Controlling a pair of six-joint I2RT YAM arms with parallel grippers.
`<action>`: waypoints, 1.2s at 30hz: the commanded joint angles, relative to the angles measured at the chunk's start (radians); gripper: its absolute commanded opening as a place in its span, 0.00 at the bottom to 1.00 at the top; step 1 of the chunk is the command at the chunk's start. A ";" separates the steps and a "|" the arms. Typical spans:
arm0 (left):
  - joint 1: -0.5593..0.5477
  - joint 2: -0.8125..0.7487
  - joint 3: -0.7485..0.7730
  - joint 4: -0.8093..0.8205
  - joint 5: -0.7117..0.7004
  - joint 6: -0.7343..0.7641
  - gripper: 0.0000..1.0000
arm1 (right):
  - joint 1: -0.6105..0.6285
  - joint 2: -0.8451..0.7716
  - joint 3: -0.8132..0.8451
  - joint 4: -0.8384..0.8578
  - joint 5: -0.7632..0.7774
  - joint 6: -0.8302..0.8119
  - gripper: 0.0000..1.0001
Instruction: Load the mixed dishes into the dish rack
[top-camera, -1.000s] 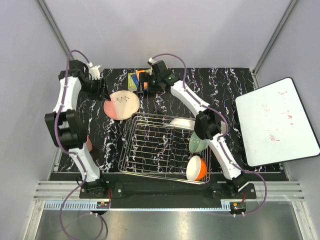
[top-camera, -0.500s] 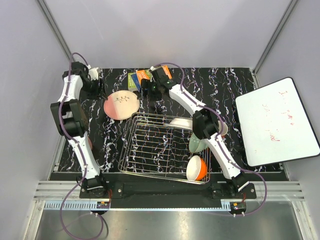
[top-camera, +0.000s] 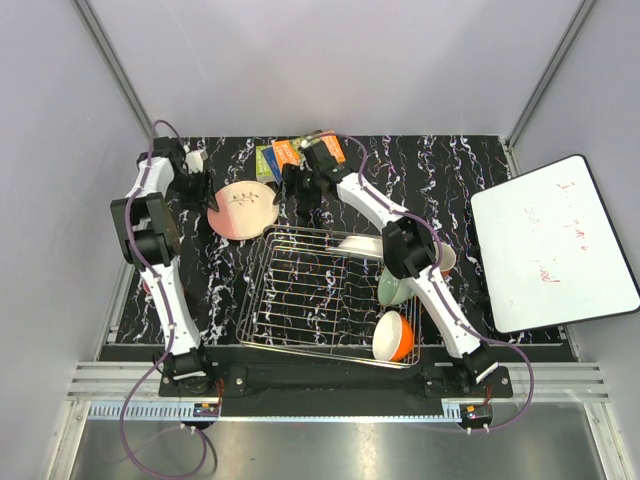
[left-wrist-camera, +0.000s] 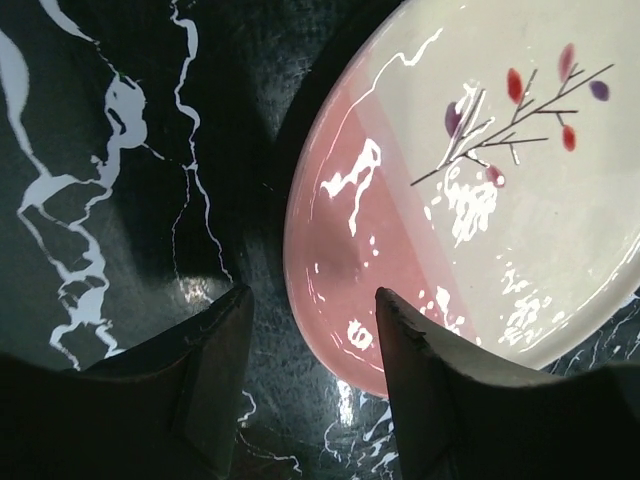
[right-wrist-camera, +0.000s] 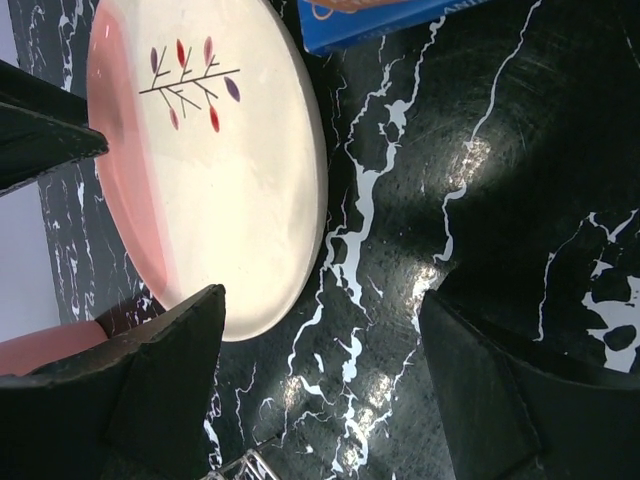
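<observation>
Your shiny wire dish rack (top-camera: 300, 290) is holding the white plate (top-camera: 362, 246), pale green bowl (top-camera: 393, 290) and orange bowl (top-camera: 395, 338) along its 3 o'clock side. At its 11 o'clock the glossy pink-and-cream plate (top-camera: 247, 210) is lying flat, with the left gripper (left-wrist-camera: 310, 400) part-open at its rim and the right gripper (right-wrist-camera: 330, 400) gaping wide beside it.

A second ago my left pincer (top-camera: 212, 196) stands back by the far left corner; now it sits lower, at the left rim of the pink-and-cream plate (top-camera: 248, 208). One finger is over the dark marbled table (left-wrist-camera: 120, 200) and the other over the pink part. My left arm (top-camera: 148, 225) is folded tighter, its elbow drawn up nearer the wrist. My right pincer (top-camera: 287, 184) is off the colourful books (top-camera: 285, 152), which show more now. It hangs just beside the plate's right rim, jaws apart.
</observation>
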 joint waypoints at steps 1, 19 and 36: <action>0.002 0.037 0.037 0.029 0.025 -0.018 0.54 | -0.006 0.008 -0.025 0.054 -0.040 0.024 0.85; -0.062 0.020 -0.019 0.037 0.139 0.001 0.25 | -0.018 0.050 -0.028 0.131 -0.145 0.100 0.81; -0.162 0.012 -0.073 0.036 0.162 0.001 0.25 | -0.037 0.085 -0.080 0.185 -0.219 0.160 0.63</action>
